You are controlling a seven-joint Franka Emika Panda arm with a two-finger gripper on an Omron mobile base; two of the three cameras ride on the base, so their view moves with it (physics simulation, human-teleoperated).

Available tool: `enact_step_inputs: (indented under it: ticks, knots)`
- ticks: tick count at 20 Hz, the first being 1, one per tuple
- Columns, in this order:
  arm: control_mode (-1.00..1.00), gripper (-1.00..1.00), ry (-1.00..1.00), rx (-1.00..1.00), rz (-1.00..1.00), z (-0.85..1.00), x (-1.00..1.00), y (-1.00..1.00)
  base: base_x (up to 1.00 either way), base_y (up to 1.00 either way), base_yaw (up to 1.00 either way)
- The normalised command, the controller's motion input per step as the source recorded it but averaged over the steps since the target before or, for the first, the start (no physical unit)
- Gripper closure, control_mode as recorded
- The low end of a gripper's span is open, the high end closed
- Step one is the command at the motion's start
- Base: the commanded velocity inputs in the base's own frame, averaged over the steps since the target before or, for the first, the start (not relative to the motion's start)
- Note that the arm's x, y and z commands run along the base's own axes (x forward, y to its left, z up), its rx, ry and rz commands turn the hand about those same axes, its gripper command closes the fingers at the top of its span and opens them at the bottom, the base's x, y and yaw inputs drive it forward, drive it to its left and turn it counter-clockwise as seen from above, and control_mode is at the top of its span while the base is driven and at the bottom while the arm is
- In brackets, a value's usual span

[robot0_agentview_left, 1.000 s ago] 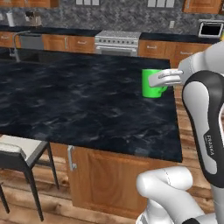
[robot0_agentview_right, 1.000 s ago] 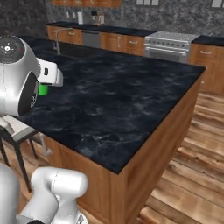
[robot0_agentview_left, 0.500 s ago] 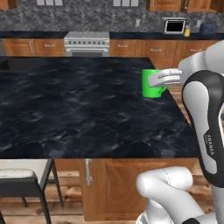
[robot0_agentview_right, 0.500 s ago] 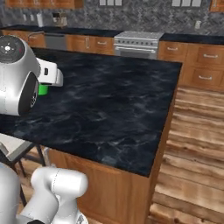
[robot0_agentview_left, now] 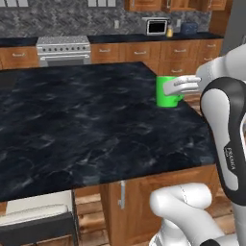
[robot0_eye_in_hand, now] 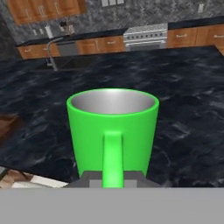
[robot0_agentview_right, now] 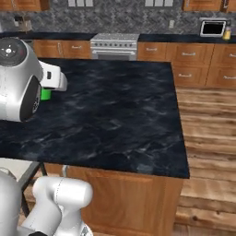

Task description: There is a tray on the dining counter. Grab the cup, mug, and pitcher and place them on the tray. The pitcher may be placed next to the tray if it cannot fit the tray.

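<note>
From the right base view I get only a sliver of the green mug (robot0_agentview_right: pixel 45 94), the rest hidden behind the arm's big white joint. In the hand view its base is cut off at the bottom, and the gripper (robot0_eye_in_hand: pixel 113 178) shows just as two dark fingertips either side of the loop handle, so I read the jaws as clenched on that handle. A dark brown corner at the left edge there may be the tray (robot0_eye_in_hand: pixel 8 124); I cannot tell for sure. The faucet (robot0_eye_in_hand: pixel 51 52) at the far left is small and blurred. In the left base view the arm rises at the right, bends over, and reaches left with the hand level, carrying the mug upright above the right edge of the dining counter (robot0_agentview_left: pixel 86 125).
</note>
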Motion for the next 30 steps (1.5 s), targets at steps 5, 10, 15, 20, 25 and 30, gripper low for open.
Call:
enact_step_inputs:
  ticks: [5, 10, 15, 20, 25, 30]
  knots:
    - [1.0, 1.0, 0.0, 0.0, 0.0, 0.0, 0.0, 0.0, -0.17, 0.85, -0.09]
    - [1.0, 1.0, 0.0, 0.0, 0.0, 0.0, 0.0, 0.0, -0.34, 0.97, 0.0]
    - [1.0, 1.0, 0.0, 0.0, 0.0, 0.0, 0.0, 0.0, -0.07, 0.98, 0.0]
    - [1.0, 1.0, 0.0, 0.0, 0.0, 0.0, 0.0, 0.0, 0.0, 0.93, -0.02]
    - [1.0, 1.0, 0.0, 0.0, 0.0, 0.0, 0.0, 0.0, 0.0, 0.73, -0.03]
    - [1.0, 1.0, 0.0, 0.0, 0.0, 0.0, 0.0, 0.0, 0.0, 0.55, -0.02]
